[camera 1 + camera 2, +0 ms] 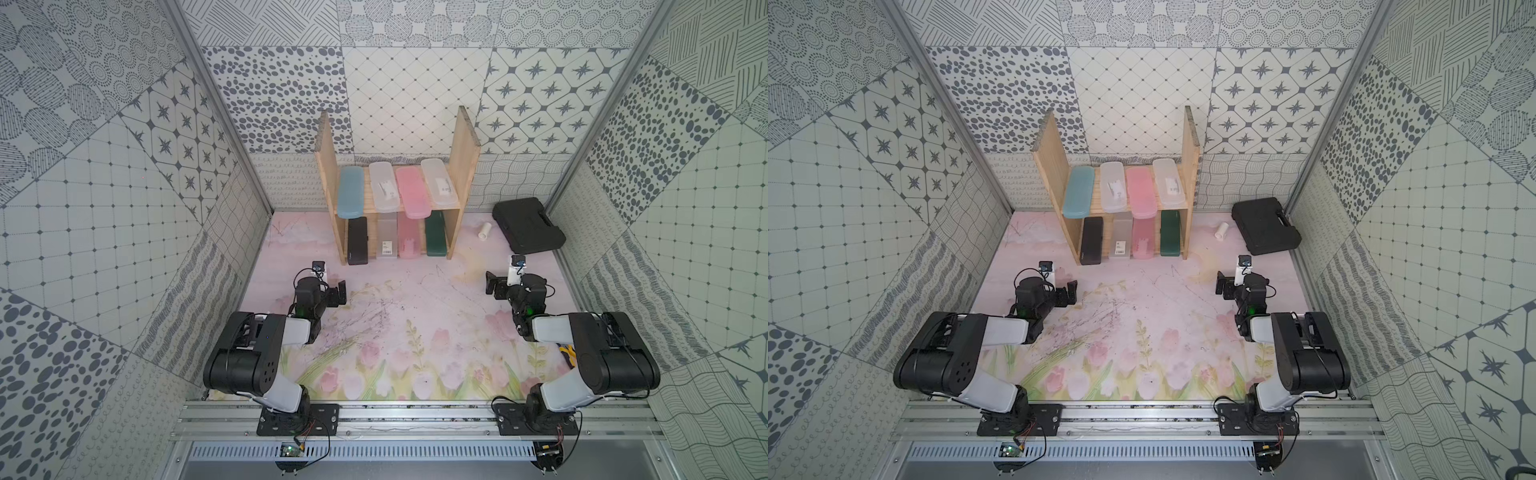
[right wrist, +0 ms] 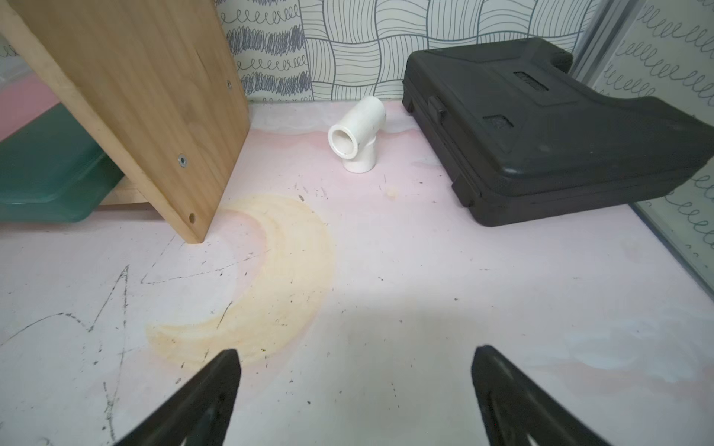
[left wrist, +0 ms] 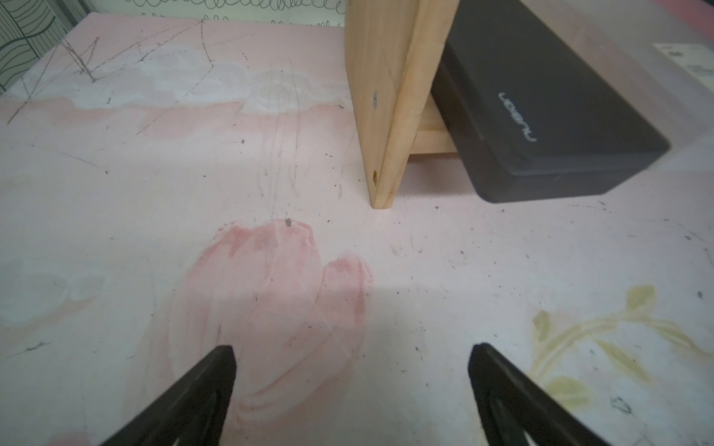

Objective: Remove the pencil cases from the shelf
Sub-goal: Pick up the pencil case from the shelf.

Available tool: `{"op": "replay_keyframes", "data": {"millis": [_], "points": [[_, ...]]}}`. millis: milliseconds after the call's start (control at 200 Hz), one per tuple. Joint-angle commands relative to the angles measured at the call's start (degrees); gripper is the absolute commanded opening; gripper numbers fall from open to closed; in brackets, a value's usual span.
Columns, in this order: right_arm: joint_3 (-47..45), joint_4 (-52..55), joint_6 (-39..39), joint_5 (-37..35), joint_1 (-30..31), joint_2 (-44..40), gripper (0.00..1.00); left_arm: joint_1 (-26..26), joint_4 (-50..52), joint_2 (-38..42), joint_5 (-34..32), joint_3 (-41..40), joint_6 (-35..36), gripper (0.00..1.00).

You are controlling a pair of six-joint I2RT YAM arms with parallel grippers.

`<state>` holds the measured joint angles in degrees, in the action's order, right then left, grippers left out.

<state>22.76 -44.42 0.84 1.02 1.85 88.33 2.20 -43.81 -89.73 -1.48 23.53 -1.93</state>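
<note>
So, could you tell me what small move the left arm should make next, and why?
Probably ease the open left gripper forward toward the black pencil case: it lies nearest, its end overhangs the lower board of the shelf, and the gripper holds nothing.

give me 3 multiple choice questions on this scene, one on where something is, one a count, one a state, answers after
1. The black pencil case lies on the shelf at:
A) lower board, left arm's end
B) upper board, middle
C) lower board, right arm's end

2. How many pencil cases lie on the upper board?
A) two
B) four
C) six

3. The left gripper and right gripper are:
A) both open, empty
B) both shut on a case
C) left shut, right open

Answers:
1 A: both top views show it lowest, at the left arm's end.
2 B: four lie side by side there.
3 A: each wrist view shows fingertips wide apart, nothing between.
</note>
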Motion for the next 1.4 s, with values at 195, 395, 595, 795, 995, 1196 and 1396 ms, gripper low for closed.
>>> {"op": "replay_keyframes", "data": {"millis": [195, 395, 595, 795, 995, 1196, 1396], "points": [[1.14, -2.77, 0.11, 0.10, -0.08, 0.61, 0.98, -0.25, -3.74, -0.30, 1.29, 0.34, -0.54, 0.99], [1.14, -2.77, 0.21, 0.13, -0.04, 0.61, 0.98, -0.28, -3.82, -0.35, 1.25, 0.33, -0.59, 0.99], [1.14, -2.77, 0.19, 0.21, -0.04, 0.60, 0.98, -0.39, -3.78, -0.32, 1.22, 0.34, -0.59, 0.99], [1.14, -2.78, 0.21, 0.21, -0.11, 0.61, 0.98, -0.27, -3.75, -0.34, 1.28, 0.42, -0.53, 0.99], [1.14, -2.77, 0.24, 0.30, -0.16, 0.61, 0.98, -0.28, -3.75, -0.30, 1.27, 0.36, -0.55, 0.99], [1.14, -2.77, 0.29, 0.39, -0.18, 0.62, 0.98, -0.44, -3.40, -0.35, 1.43, 0.47, -0.88, 0.99], [1.64, -1.70, 1.59, -2.13, -0.26, -0.03, 0.98, -0.46, -1.43, 0.34, -0.66, 1.28, -1.43, 0.99]]}}
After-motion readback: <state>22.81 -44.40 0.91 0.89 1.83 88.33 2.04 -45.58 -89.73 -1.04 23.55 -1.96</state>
